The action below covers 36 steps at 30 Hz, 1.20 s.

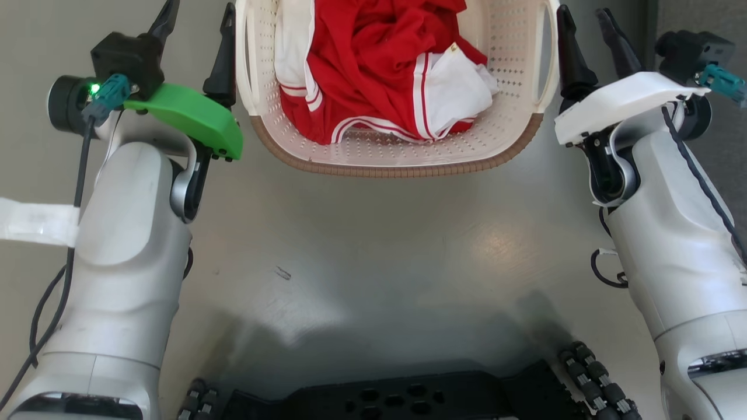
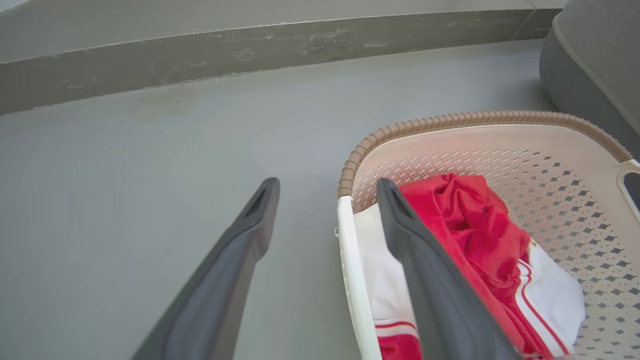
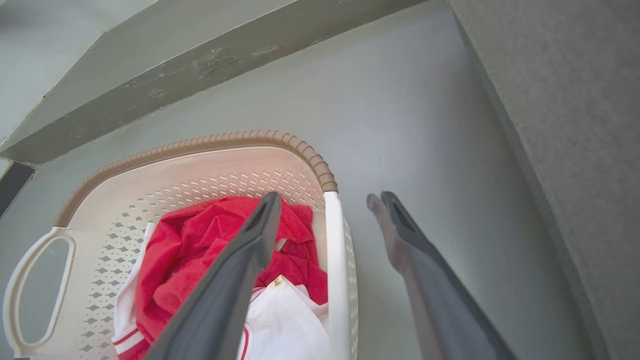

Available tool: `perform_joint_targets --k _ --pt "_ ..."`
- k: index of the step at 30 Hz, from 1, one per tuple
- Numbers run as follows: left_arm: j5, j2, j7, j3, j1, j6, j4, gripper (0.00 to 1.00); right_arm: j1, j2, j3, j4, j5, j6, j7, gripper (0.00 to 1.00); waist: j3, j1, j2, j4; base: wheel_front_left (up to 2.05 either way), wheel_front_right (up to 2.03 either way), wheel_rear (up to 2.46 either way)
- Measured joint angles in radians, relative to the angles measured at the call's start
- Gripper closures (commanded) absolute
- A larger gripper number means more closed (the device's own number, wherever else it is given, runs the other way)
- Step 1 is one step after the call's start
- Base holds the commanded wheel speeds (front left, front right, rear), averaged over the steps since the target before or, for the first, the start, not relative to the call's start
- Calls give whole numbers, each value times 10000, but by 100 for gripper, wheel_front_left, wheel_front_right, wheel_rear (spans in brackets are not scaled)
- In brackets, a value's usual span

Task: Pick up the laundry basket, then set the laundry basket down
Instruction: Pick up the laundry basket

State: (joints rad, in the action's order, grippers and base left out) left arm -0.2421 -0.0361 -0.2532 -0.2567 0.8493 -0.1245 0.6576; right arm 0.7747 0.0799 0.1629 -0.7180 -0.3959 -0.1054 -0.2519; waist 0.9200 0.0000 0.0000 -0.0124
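The laundry basket [image 1: 397,164], cream with perforated walls and a brown woven-look rim, stands on the grey floor at the top middle of the head view, holding red and white clothes [image 1: 373,64]. My left gripper [image 1: 201,11] is open at the basket's left side. In the left wrist view the white left handle [image 2: 350,260] shows between the fingers of the left gripper [image 2: 326,185]. My right gripper [image 1: 583,11] is open at the right side, and the right handle [image 3: 334,260] shows between the fingers of the right gripper [image 3: 327,197]. Neither gripper is closed on a handle.
A low grey ledge [image 2: 250,55] runs along the floor beyond the basket. A grey rounded object [image 2: 590,60] stands close to the basket's far right, seen as a grey wall [image 3: 575,125] beside my right gripper. White tape [image 1: 35,221] is attached to my left arm's cable. My wheeled base [image 1: 397,399] is at the bottom.
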Motion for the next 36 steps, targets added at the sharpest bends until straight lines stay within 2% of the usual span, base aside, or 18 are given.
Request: perform_joint_targets --k 13,20,30,31,32,33,34,35,36 --pt "-665 123 77 -794 769 -4 1078 0 942 -86 326 -1124 -23 -86 0 0 781 0 0 30 0 0 0" --pt "-1122 134 589 -1239 1120 -31 1737 0 1406 -111 495 -1662 -42 -88 0 0 1109 0 0 -17 0 0 0" --pt "-1638 140 779 -1632 1791 -31 2086 0 1954 -125 688 -2303 -192 -90 0 0 1523 0 0 44 0 0 0" --pt "-1687 140 779 -1666 1801 -31 2115 0 2006 -123 708 -2341 -203 -92 -10 18 1560 0 0 60 0 0 0" --pt "-1718 151 773 -1689 1811 -31 2148 11 2030 -96 719 -2349 -207 -113 -44 42 1592 0 0 76 0 0 0" --pt "-1770 153 765 -1705 1825 -31 2205 43 2054 -84 727 -2374 -226 -123 -44 61 1614 0 0 95 0 0 0" --pt "-1827 153 765 -1735 1841 -31 2295 51 2070 -81 731 -2416 -268 -144 -44 82 1630 0 0 110 0 0 0" --pt "-1881 165 765 -1791 1852 -61 2334 79 2095 -73 734 -2489 -282 -176 -44 100 1640 0 0 121 0 0 0" --pt "-1918 196 765 -1871 1871 -77 2341 100 2125 -75 742 -2558 -286 -176 -44 100 1645 0 0 129 0 0 0"
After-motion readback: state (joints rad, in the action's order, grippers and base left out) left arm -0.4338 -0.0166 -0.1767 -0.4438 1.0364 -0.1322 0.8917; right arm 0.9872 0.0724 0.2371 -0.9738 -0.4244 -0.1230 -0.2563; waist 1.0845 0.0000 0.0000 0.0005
